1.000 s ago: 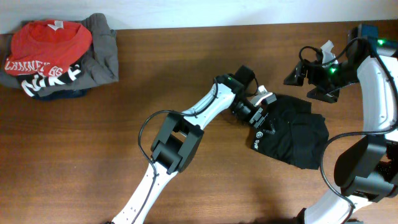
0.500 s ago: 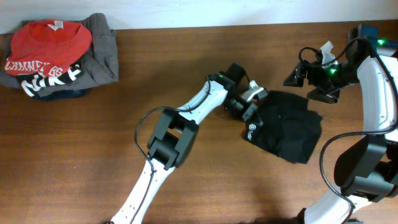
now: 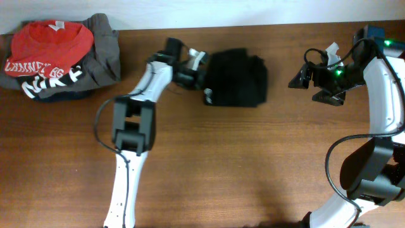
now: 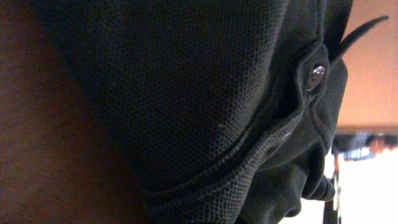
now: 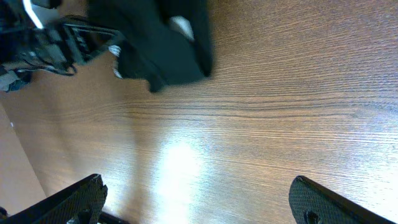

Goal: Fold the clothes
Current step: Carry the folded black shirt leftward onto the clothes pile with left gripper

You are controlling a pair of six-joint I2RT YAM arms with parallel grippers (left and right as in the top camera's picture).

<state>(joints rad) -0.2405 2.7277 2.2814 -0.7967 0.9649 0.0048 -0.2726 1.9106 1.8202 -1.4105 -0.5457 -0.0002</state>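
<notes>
Pinching the clothes (image 3: 237,79) by their left edge, the left claw (image 3: 201,73) is closed on fabric. They sit bunched on the counter (image 3: 253,158) near its far edge, and the right claw (image 5: 198,186) hangs wide open, empty.

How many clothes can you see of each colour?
Black: 2 (folded black fabric garment; black white-lettered piece at far left)
Red: 1 (red shirt with white lettering)
Grey: 1 (soft grey garment)
Total: 4, though more may be hidden.
</notes>
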